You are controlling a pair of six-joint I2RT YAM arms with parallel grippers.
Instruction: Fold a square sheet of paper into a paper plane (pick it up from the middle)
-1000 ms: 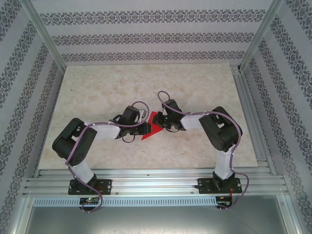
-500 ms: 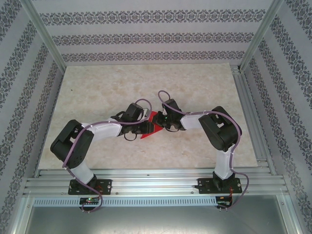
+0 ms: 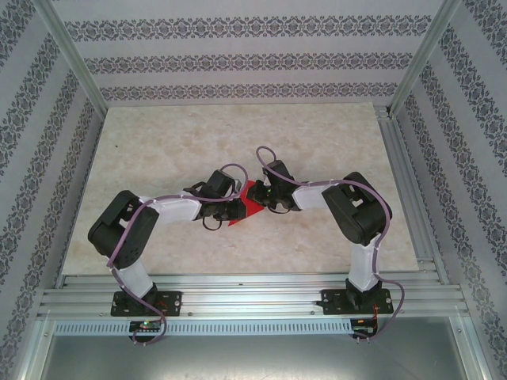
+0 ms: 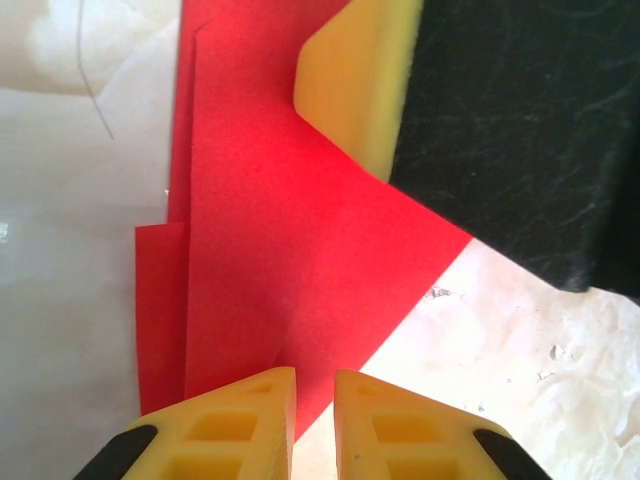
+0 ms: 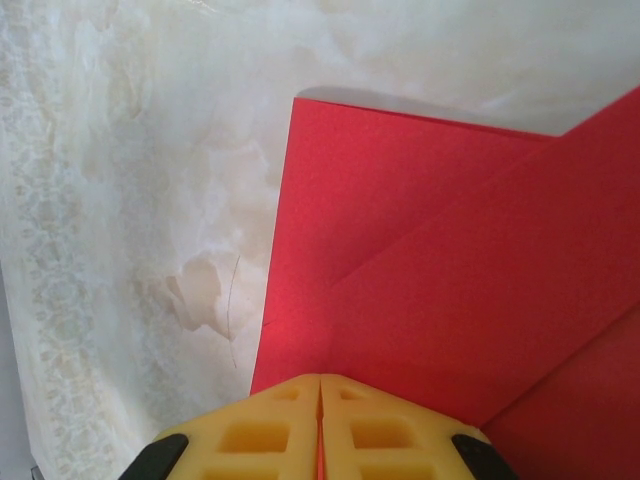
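The red square sheet of paper (image 4: 300,230) is seen partly folded, flaps overlapped, flat between the left tool (image 4: 314,390) and right tool (image 5: 320,390)

Left tool (image 4: 315,388) narrowly apart at folded red paper (image 4: 290,230) edge; grip unclear.

no legible text, no labels, brands or numbers

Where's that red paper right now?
In the top view, the red paper lies centrally on the table, between the left end effector on its left and the right end effector on its right.
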